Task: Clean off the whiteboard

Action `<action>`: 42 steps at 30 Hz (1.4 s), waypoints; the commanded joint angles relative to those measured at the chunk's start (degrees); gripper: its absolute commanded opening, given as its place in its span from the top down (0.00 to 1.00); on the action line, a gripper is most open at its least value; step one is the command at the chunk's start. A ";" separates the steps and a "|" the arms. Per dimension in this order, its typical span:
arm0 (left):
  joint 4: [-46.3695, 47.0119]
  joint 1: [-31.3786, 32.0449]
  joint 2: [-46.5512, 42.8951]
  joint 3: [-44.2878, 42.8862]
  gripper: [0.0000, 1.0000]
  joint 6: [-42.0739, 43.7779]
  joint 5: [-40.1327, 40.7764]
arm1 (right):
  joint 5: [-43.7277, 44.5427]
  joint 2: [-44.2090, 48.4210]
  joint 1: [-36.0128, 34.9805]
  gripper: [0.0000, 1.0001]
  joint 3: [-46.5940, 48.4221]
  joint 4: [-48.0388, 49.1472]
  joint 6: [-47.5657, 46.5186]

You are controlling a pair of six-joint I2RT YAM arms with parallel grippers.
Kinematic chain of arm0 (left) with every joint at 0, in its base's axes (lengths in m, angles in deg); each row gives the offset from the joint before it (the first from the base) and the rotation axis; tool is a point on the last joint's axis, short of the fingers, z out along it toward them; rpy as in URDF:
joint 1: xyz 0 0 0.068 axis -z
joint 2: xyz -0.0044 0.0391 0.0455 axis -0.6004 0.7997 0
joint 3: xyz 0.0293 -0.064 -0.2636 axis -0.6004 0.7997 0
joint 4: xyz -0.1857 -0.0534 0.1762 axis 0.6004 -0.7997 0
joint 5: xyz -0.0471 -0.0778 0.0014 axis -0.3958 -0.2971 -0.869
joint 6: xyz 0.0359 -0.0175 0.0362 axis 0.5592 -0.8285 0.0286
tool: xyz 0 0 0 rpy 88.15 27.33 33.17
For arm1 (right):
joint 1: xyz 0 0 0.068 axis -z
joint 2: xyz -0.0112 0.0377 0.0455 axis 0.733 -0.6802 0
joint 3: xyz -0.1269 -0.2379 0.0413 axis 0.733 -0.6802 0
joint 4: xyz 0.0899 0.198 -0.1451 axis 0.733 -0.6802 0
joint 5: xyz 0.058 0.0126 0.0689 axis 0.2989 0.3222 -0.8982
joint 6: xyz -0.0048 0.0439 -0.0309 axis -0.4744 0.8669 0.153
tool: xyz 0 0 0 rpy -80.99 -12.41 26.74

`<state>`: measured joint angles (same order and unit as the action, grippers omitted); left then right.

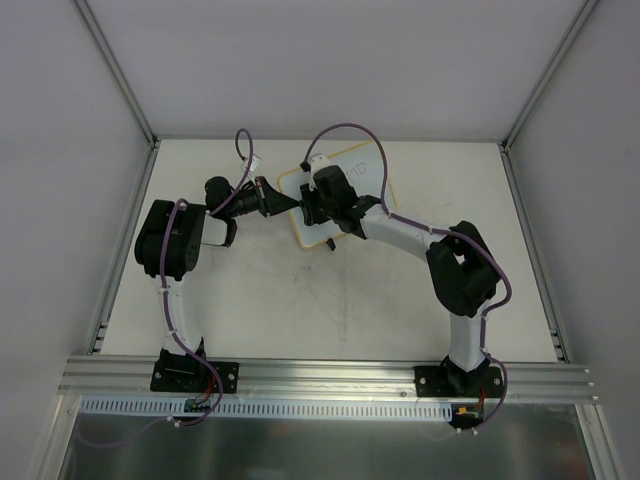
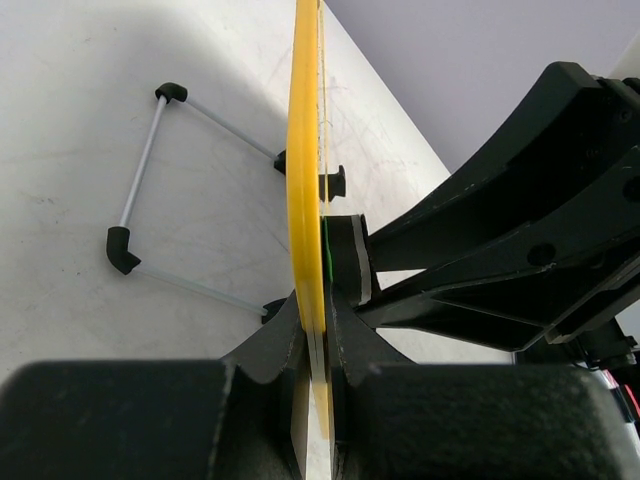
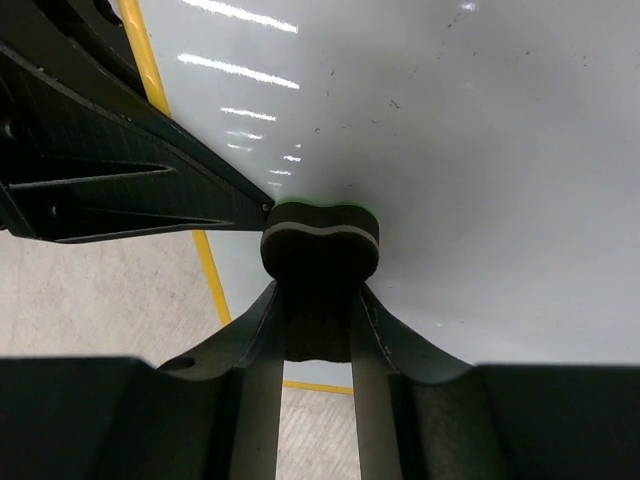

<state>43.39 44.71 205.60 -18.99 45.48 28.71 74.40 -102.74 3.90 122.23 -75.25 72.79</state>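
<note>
The whiteboard with its yellow rim stands tilted at the back middle of the table, with faint writing near its top. My left gripper is shut on the board's left edge. In the left wrist view the rim runs edge-on between the closed fingers. My right gripper is shut on a small black eraser, which presses flat against the white surface near the yellow edge. The right gripper has both fingers clamped on the eraser's sides.
A thin wire stand with black corner caps sticks out behind the board onto the table. Grey enclosure walls surround the table, and an aluminium rail carries both arm bases at the near edge.
</note>
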 commanded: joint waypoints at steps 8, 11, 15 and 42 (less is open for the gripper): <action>11.00 0.89 0.49 -1.35 1.00 7.35 -3.11 | -4.16 0.74 12.46 1.00 2.12 0.56 -0.06; 11.09 0.89 0.57 -1.44 1.00 7.35 -3.11 | -4.42 1.00 15.98 1.00 2.47 -1.20 -0.68; 11.00 0.89 0.57 -1.44 1.00 7.35 -3.28 | -5.57 1.18 19.24 1.00 2.65 -1.64 -1.38; 9.42 0.89 0.84 -2.23 1.00 7.43 -3.20 | -9.43 -1.99 24.35 1.00 10.64 -6.56 -2.70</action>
<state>43.76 44.87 205.71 -19.71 46.25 27.94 65.20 -103.55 29.91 129.72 -82.12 70.98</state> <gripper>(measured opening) 0.045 0.305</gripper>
